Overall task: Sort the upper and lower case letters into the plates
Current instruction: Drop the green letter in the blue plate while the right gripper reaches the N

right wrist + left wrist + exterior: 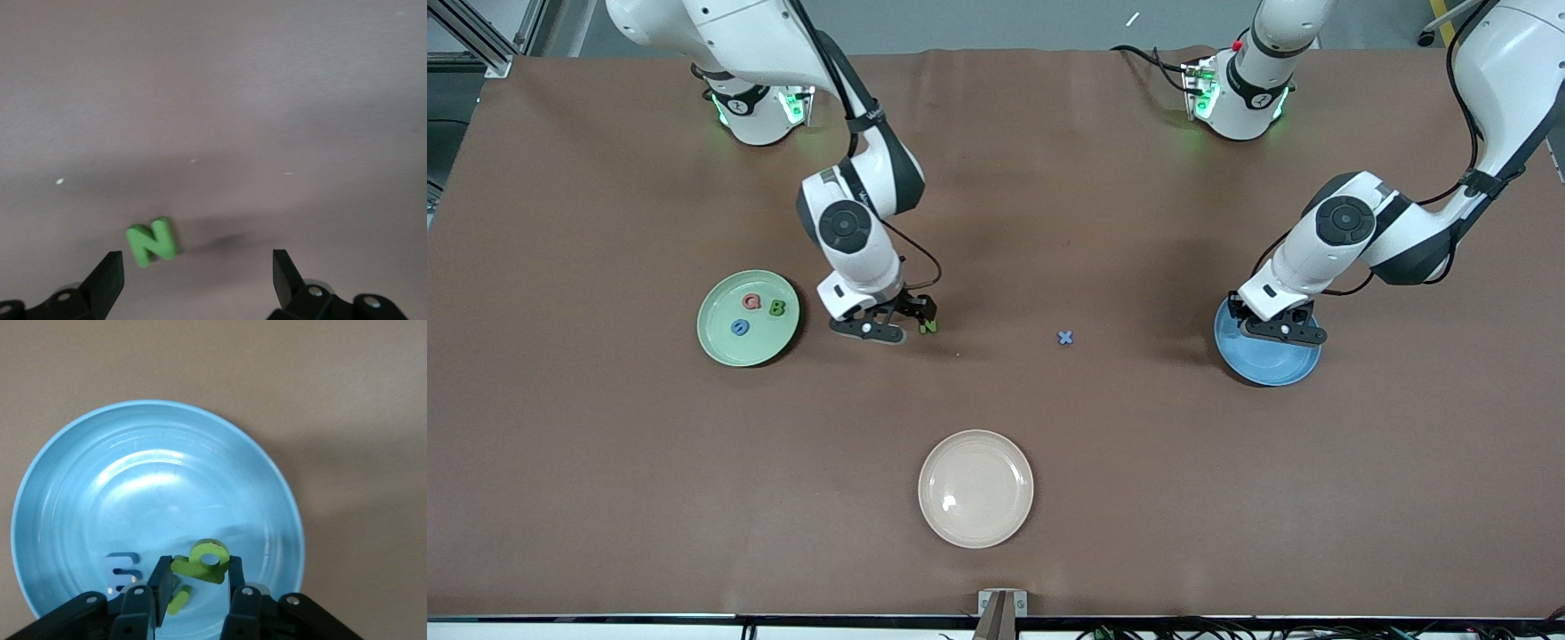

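Brown matte sheeting covers the tabletop (1049, 178), faintly creased and otherwise plain. Three round shallow plates of glossy finish rest on it. The light green plate (716, 347) lies toward the right arm's end and carries three flat letter pieces: a pink Q (751, 302), a green B (778, 308) and a blue G (739, 328). The blue plate (1272, 369) lies toward the left arm's end, its inner face showing concentric rings and bright reflections in the left wrist view. A cream plate (975, 488) sits nearest the front camera, well apart from both. A blue x (1064, 337) lies alone on the bare sheeting between the two arms.

Right hand (198, 280): fingers spread wide, low over the tabletop just beside the light green plate, with the green N (153, 241) lying flat on the sheeting between the fingertips, touched by neither as far as can be seen. The N is thick-cut with rounded edges.

Left hand (197, 587): over the blue plate, fingers drawn in and pinching a green lowercase letter (202, 561), apparently a b, held flat. On the plate beneath lie a blue m (122, 571) and a further green piece (179, 599), partly hidden by the fingers, its letter not legible.
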`<action>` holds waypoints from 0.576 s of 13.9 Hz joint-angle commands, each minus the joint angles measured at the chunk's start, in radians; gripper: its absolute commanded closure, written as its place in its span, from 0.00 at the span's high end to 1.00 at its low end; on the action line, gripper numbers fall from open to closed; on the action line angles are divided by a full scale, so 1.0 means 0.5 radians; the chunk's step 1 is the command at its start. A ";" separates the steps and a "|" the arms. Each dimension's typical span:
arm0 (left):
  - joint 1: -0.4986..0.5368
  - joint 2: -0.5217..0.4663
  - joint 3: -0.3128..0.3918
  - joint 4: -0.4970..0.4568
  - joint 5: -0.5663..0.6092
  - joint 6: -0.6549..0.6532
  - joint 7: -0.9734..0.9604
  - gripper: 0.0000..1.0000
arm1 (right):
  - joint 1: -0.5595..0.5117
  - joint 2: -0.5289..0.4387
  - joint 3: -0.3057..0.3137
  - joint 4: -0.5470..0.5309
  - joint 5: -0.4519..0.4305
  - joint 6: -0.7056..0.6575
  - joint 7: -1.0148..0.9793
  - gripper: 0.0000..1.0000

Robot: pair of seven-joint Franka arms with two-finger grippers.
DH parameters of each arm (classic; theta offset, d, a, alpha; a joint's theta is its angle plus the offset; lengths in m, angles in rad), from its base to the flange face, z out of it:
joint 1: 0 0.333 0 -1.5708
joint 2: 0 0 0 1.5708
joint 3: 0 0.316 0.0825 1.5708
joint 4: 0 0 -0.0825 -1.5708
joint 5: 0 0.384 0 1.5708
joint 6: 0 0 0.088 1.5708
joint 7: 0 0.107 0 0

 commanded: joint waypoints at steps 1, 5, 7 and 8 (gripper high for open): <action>-0.033 0.051 0.052 0.025 0.065 0.050 0.137 0.18 | 0.093 0.125 -0.024 0.137 0.013 -0.001 0.021 0.93; -0.128 0.058 0.110 0.037 0.065 0.050 0.169 0.18 | 0.117 0.190 -0.024 0.165 0.010 0.081 0.021 0.91; -0.159 0.058 0.135 0.040 0.065 0.050 0.169 0.18 | 0.124 0.224 -0.024 0.161 0.013 0.128 0.021 0.90; -0.162 0.055 0.147 0.037 0.065 0.050 0.169 0.20 | 0.124 0.233 -0.024 0.161 0.013 0.131 0.021 0.88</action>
